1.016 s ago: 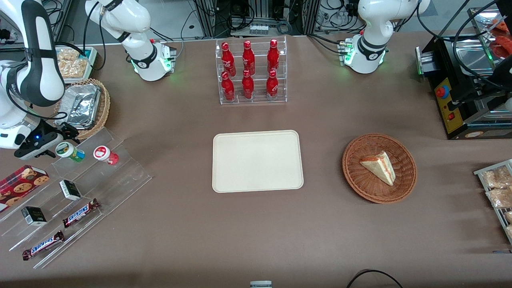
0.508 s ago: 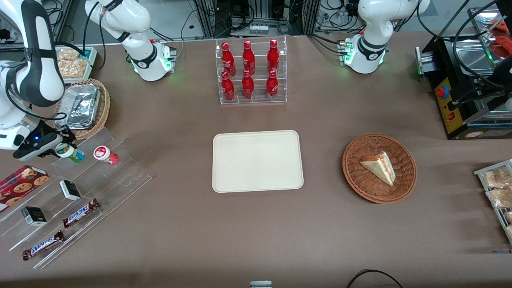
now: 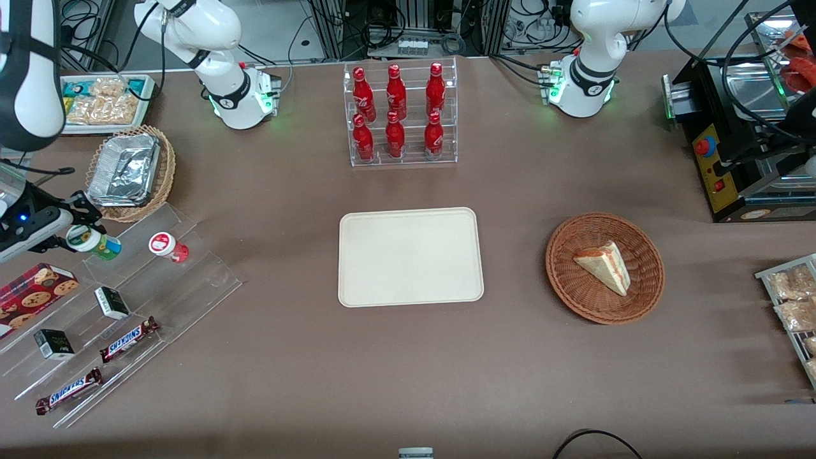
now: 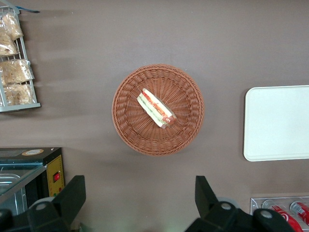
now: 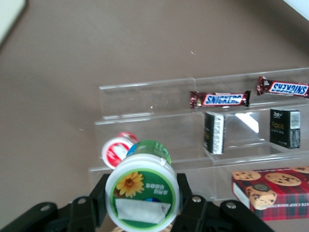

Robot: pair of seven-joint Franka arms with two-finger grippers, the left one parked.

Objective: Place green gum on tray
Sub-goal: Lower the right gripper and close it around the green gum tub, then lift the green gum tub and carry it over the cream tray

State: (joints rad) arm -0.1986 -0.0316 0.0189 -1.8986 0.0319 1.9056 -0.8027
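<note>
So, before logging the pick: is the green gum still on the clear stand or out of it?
Out of it. The gripper is shut on the green gum, holding it tilted above the stand.

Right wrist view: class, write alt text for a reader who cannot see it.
The gripper is shut on the green gum, lid facing the camera, above a clear stepped stand holding a red canister, Snickers bars and small dark boxes.

Round wicker basket [image 4: 158, 110] sits mid-worktop, holding one wedge sandwich [image 4: 155, 107] lying diagonally. Cream tray [image 4: 277, 123] lies apart from basket, only partly in frame. Wire rack of bagged snacks [image 4: 17, 63] sits at worktop edge. Red bottles [image 4: 289, 212] partly visible.
</note>
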